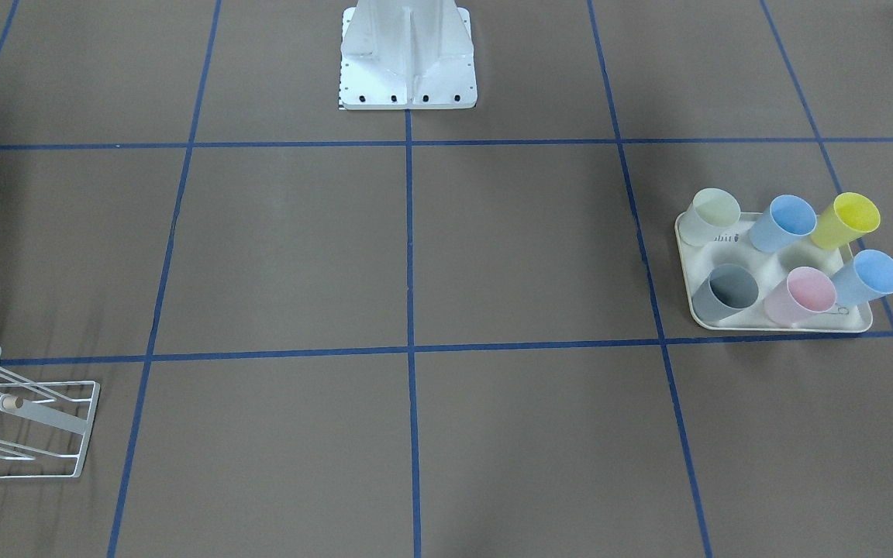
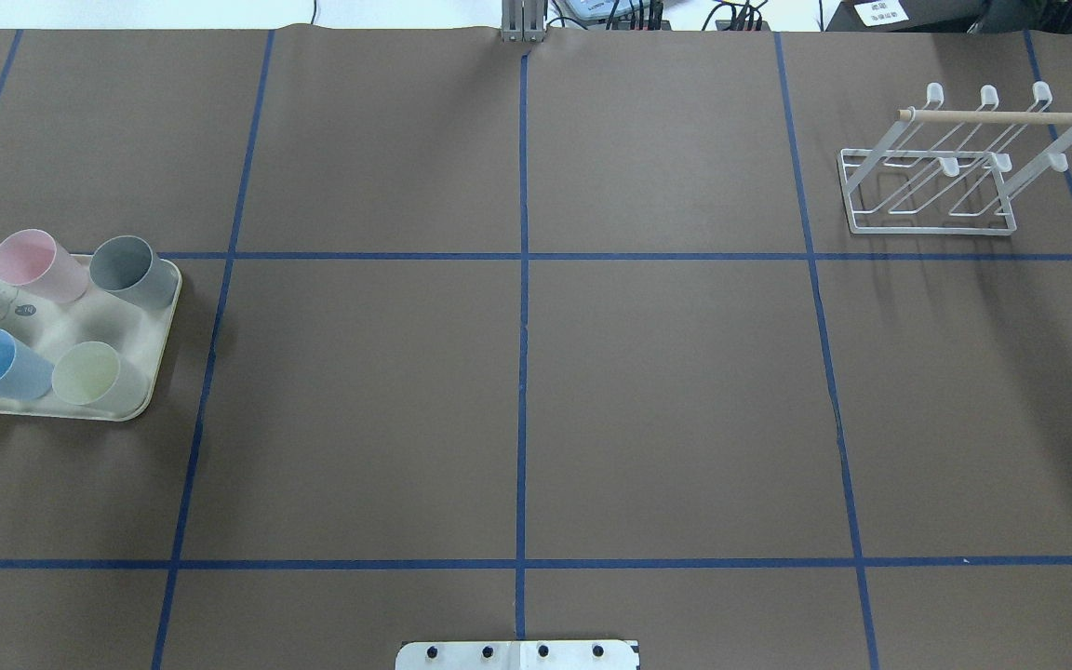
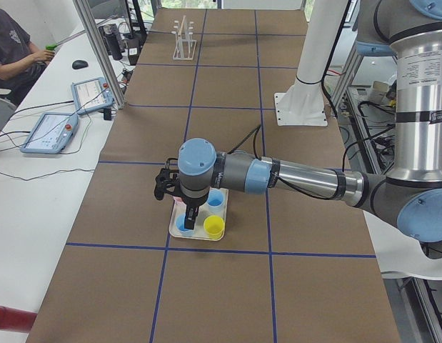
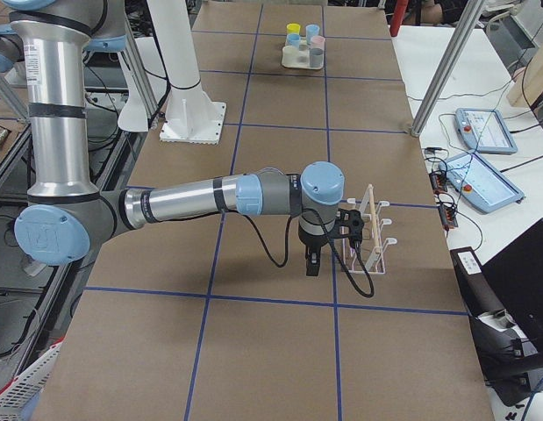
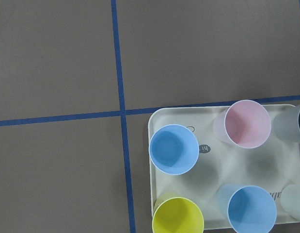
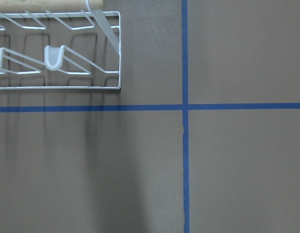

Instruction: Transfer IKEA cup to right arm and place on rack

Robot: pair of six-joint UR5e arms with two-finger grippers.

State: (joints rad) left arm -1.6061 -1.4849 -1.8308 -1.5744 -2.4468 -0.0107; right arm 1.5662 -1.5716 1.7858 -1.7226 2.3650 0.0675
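Observation:
Several pastel IKEA cups stand upright in a cream tray: grey, pink, yellow, pale green and two blue ones. The left wrist view looks straight down on a blue cup. My left gripper hangs above the tray and points down. It shows only in the exterior left view, so I cannot tell its state. The white wire rack with its wooden dowel stands bare. My right gripper hovers beside the rack; I cannot tell its state either.
The robot's white base sits at the table's middle edge. Blue tape lines divide the brown tabletop into squares. A person sits at a side desk with teach pendants.

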